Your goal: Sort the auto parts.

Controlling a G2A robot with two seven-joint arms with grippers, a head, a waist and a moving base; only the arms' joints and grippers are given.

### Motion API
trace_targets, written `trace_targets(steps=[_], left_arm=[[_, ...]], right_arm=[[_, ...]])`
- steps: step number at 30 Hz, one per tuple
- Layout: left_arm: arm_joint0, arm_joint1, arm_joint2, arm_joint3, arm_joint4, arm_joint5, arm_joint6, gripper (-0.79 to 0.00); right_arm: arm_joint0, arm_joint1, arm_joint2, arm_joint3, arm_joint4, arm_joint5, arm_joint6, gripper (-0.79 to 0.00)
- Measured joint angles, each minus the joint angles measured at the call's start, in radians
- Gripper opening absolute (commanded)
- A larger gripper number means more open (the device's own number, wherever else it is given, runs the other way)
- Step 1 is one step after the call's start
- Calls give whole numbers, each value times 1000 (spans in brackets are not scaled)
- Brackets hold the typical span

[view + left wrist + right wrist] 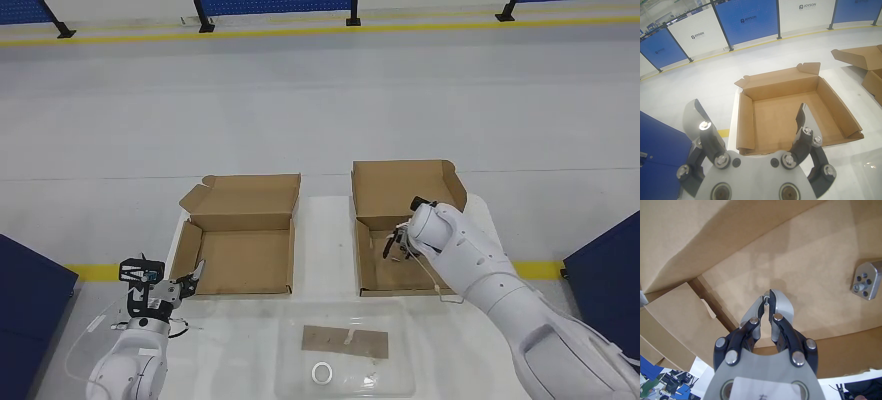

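My right gripper (766, 299) hangs inside the right cardboard box (373, 283), shut on a small silver screw (766, 298) just above the box floor. A grey metal plate with holes and a stud (865, 283) lies on that box's floor, off to one side. The arm reaching into this box shows in the top view, its gripper (393, 245) low in the box. My left gripper (751, 115) is open and holds nothing, poised near the front left corner of the left cardboard box (840, 106). In the top view the left gripper (183, 286) sits just left of that box (280, 282).
A clear plastic tray (290, 345) at the table's front holds a brown cardboard strip (345, 340), a white ring (322, 373) and a small clear part. Both boxes have raised back flaps. Blue panels stand at the far left and right of the table.
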Motion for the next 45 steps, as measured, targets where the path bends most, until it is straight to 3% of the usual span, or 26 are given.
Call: trace_targets(steps=[2,12,16,17,21,22,30,38,45], left_arm=[[0,0,0,0,0,0,0,0],[0,0,0,0,0,0,0,0],[0,0,0,0,0,0,0,0],[0,0,0,0,0,0,0,0],[0,0,0,0,0,0,0,0],[0,0,0,0,0,0,0,0],[0,0,0,0,0,0,0,0],[0,0,0,0,0,0,0,0],[0,0,0,0,0,0,0,0]], right_arm=[[1,-3,1,5,-2,-5,1,-471],[2,-5,19,-10,-19,-9,11,-413],[-7,6,41,-46,-31,-9,21,-336],[-12,11,50,-62,-35,-10,25,-308],[-38,35,92,-133,-52,-11,46,-12],[-47,43,105,-154,-55,-12,52,0],[-177,129,285,-417,-65,-67,152,0],[-402,219,614,-662,120,-334,355,0],[-519,252,803,-689,349,-553,545,0]])
